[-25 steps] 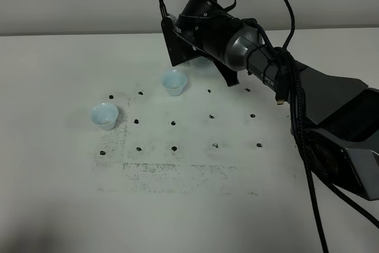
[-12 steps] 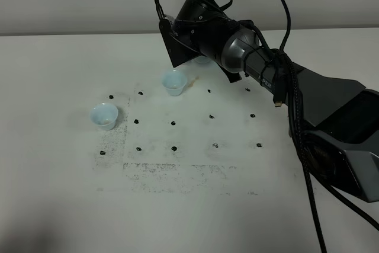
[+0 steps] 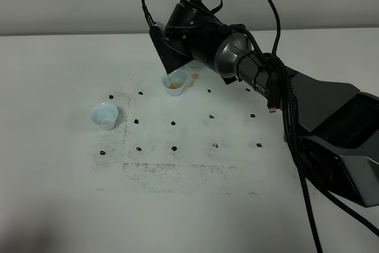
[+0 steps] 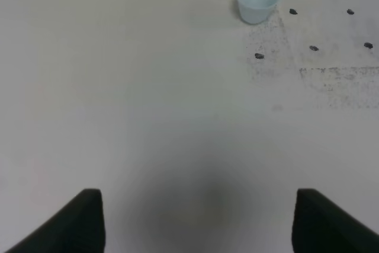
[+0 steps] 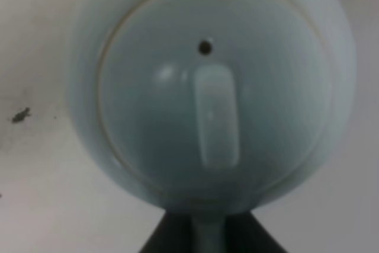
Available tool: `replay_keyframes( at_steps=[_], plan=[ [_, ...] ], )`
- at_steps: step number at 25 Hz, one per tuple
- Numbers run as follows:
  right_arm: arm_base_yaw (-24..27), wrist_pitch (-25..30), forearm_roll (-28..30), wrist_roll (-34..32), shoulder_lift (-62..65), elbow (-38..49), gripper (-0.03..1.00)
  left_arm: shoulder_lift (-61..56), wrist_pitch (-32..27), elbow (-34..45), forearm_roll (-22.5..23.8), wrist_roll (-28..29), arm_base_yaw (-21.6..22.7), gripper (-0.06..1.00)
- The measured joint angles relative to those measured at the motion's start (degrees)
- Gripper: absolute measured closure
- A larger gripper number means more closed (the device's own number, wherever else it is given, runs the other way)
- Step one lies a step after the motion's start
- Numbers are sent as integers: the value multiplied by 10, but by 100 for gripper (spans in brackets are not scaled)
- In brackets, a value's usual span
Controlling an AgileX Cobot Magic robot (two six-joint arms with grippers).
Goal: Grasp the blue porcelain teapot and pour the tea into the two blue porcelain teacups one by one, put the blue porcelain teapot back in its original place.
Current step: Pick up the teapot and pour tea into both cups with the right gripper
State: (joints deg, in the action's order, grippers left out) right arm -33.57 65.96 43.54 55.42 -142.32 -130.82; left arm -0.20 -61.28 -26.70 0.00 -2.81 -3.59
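From the high view the blue porcelain teapot (image 5: 210, 87) is almost wholly hidden behind the dark wrist housing (image 3: 189, 34) of the right arm (image 3: 260, 81); at most a pale sliver peeks out under it. The wrist camera shows it properly: round belly, lid (image 5: 213, 96) with a long knob and a small vent hole, filling nearly the whole picture and a little blurred. The spout is cut off. At the edge the right tool (image 5: 207, 238) shows only as two dark wedges clenched on the pale strip of the handle, grasping the teapot.

The right arm reaches from the 4 o'clock corner across the table (image 3: 59, 194) toward 12 o'clock, its wrist rolled over so the teapot tips above the far teacup (image 3: 174, 84). A thin stream of tea (image 3: 170, 78) drops into that cup, which holds brown liquid. A small brown spot (image 3: 194, 76) lies on the table at 2 o'clock from it.

The near teacup (image 3: 104, 115) stands upright, well apart, at 8 o'clock from the far one, among the black dots (image 3: 212, 116) — I cannot tell what is in it.

The left tool (image 4: 195, 229) shows just two dark fingertips, spread wide and released, hanging over bare table with nothing between them.
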Motion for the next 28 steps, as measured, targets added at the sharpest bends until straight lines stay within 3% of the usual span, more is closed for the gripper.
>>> replay_keyframes(
  at_steps=[28],
  plan=[
    [0,-14,19,12,0,0,88,0,0,0,0,0,0,28]
  ],
)
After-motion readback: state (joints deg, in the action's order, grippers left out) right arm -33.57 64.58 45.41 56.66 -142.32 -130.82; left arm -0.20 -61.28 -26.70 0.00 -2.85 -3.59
